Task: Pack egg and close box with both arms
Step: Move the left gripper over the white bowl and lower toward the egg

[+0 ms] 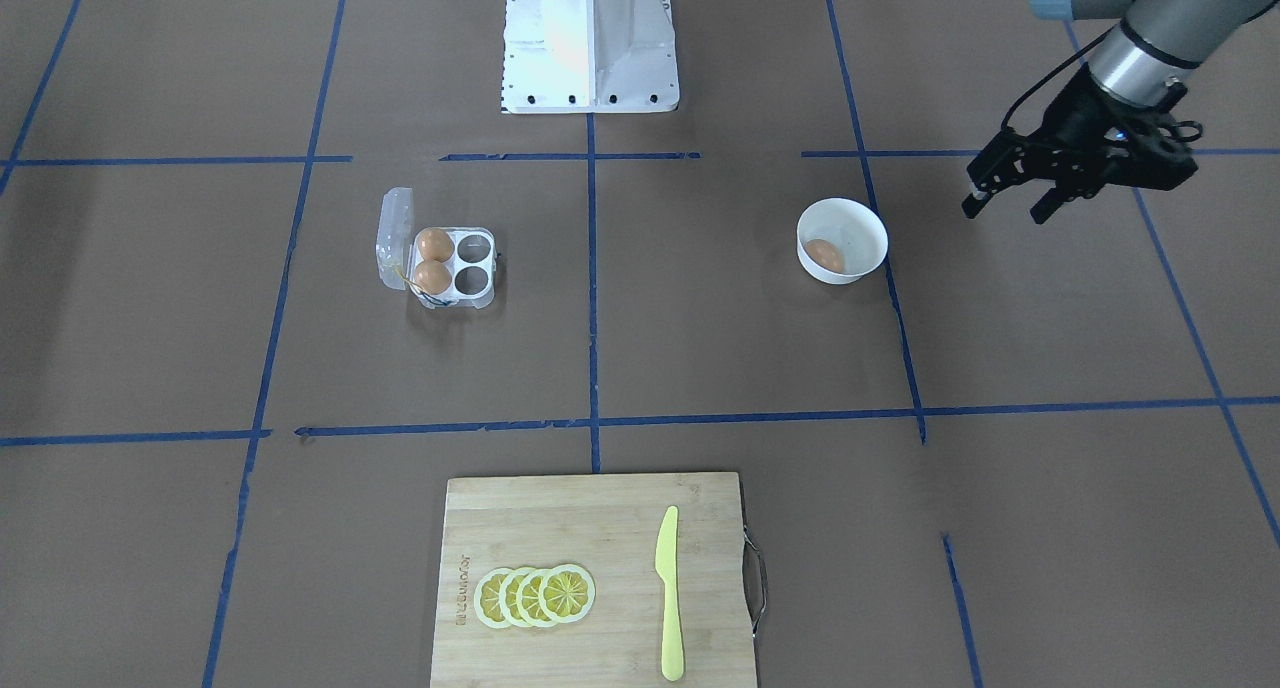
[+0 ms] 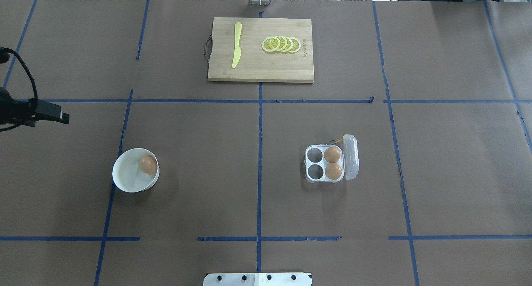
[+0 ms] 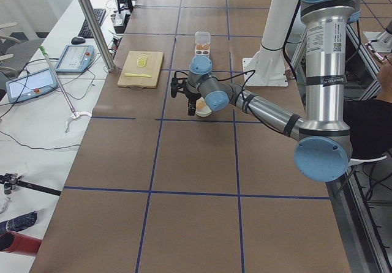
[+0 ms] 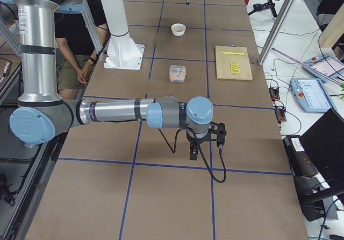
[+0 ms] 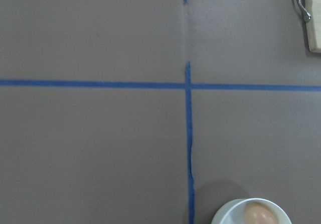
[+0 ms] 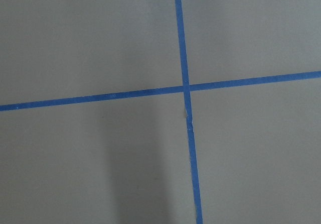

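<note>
Near left pincer (image 1: 1005,211), egg (image 1: 825,255) in bowl (image 1: 862,226)

1. Table (image 1: 700,348) top is matt brown paper, a bit creased, with blue tape (image 1: 592,268) lines.
2. Box (image 1: 472,281): clear glossy plastic.
3. Egg (image 1: 825,256): smooth shell, soft sheen. Bowl (image 1: 850,223): white, smooth, glossy; plastic or ceramic, can't tell.
4. Board (image 1: 560,528): pale matt wood, thin metal handle (image 1: 757,588).
5. Knife (image 1: 668,588): smooth yellow plastic. Slices (image 1: 535,596) look plasticky too.
6. Left arm (image 1: 1170,13): silver metal, light-blue caps. Left gripper (image 1: 1007,208): matt black.
</note>
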`<action>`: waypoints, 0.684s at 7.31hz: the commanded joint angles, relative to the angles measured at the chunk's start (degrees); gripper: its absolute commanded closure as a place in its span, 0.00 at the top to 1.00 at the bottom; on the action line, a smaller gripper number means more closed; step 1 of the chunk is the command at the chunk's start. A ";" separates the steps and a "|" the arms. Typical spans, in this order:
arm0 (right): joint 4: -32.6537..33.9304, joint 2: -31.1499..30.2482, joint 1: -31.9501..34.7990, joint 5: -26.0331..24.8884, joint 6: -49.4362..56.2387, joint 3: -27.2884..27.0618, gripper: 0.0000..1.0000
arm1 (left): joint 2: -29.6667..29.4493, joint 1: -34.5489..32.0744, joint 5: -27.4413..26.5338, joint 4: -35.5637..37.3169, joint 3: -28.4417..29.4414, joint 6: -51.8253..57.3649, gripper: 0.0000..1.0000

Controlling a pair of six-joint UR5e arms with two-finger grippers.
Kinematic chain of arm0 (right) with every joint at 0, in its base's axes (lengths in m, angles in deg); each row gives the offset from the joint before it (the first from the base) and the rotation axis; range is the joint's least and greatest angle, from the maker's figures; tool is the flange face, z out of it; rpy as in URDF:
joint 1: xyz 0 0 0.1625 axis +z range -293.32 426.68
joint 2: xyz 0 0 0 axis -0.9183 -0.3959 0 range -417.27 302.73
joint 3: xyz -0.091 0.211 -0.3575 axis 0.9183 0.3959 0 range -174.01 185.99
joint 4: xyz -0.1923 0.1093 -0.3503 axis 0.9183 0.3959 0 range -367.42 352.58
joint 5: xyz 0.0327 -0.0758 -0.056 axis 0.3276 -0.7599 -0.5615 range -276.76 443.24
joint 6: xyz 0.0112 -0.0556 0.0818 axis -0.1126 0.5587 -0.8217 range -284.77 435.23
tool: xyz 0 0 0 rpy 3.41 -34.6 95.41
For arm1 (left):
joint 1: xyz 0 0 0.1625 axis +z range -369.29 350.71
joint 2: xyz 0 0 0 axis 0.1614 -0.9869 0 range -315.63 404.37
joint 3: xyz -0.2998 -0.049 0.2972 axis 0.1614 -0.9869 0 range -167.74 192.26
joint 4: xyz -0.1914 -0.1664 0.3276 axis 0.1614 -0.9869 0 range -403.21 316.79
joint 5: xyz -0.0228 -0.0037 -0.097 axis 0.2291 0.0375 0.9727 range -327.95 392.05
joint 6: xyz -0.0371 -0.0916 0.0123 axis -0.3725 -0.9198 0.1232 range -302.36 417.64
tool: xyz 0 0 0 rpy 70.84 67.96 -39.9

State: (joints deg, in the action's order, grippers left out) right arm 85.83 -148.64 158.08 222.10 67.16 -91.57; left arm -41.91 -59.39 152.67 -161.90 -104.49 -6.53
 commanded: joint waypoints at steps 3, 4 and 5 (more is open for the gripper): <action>0.00 0.22 0.00 0.09 -0.46 0.26 1.00 | -2.84 11.77 -9.69 -0.14 0.74 -9.30 0.89; 0.00 0.14 0.00 0.09 -0.46 0.35 1.00 | -4.23 12.05 -10.66 -0.14 3.00 -9.39 0.83; 0.09 0.13 0.00 0.09 -0.46 0.44 1.00 | -6.07 13.27 -11.63 0.30 4.68 -9.39 0.83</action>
State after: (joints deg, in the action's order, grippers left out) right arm 85.85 -148.47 158.08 222.18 66.71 -91.25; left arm -46.04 -47.44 142.33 -161.96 -101.90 -15.81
